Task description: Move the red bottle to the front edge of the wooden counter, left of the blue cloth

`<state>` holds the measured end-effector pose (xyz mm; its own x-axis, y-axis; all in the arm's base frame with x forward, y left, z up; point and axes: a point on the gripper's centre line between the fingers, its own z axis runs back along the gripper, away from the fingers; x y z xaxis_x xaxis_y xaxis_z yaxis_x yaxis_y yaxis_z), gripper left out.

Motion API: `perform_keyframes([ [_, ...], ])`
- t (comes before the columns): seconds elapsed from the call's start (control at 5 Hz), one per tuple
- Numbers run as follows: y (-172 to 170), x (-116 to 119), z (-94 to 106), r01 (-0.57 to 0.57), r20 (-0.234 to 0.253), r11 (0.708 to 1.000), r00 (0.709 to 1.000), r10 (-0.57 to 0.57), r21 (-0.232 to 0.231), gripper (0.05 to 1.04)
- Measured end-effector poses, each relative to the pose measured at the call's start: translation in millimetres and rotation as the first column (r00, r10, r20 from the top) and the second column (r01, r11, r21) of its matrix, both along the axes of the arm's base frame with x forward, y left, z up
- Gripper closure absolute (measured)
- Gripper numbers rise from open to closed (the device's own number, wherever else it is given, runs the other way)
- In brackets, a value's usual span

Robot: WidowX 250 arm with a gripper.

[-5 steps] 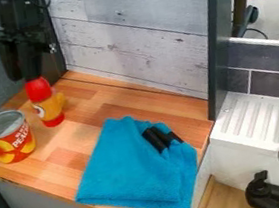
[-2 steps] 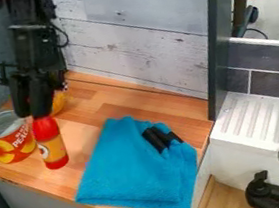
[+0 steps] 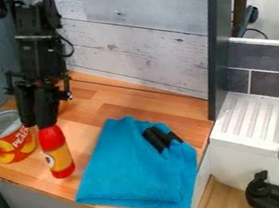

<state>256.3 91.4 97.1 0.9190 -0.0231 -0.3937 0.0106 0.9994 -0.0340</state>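
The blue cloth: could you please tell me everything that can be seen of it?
The cloth is bright blue, soft-looking and slightly fuzzy, like a towel. It lies folded flat in layers on the wooden counter, rumpled at its upper right, where two short black pieces rest on it. Its lower right corner reaches the counter's edge. The bottle is to its left in the picture.

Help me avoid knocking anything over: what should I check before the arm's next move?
1. Gripper at the red-capped bottle's top: ok.
2. Secure grip on the bottle: cannot tell.
3. Bottle's base resting on the wooden counter: cannot tell.
4. Ample room between bottle and can: not ok, they look close.
5. Can upright: ok.
6. Bottle clear of the blue cloth: ok, a narrow gap shows.
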Motion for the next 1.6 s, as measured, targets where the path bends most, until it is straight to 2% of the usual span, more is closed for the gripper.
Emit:
perform_keyframes([
  [0.4,1.1,-9.4,-12.2,-0.009,-0.022,1.0,1.0,0.01,0.021,0.749],
  [0.6,0.8,-13.0,-15.7,-0.01,-0.027,1.0,1.0,0.01,0.014,0.749],
  [0.8,4.5,-15.7,-17.0,-0.034,-0.005,0.998,0.999,0.034,-0.054,0.749],
  [1.0,4.3,-15.2,-17.7,-0.029,0.033,0.996,0.999,0.032,-0.081,0.702],
  [1.2,3.2,-17.4,-18.0,-0.05,0.017,0.996,0.999,0.051,-0.079,0.395],
  [1.4,-1.2,-18.2,-4.8,-0.063,0.035,0.996,0.997,0.065,-0.067,0.116],
  [1.6,-15.4,-9.1,16.2,-0.041,0.091,0.997,0.995,0.046,-0.059,0.073],
])
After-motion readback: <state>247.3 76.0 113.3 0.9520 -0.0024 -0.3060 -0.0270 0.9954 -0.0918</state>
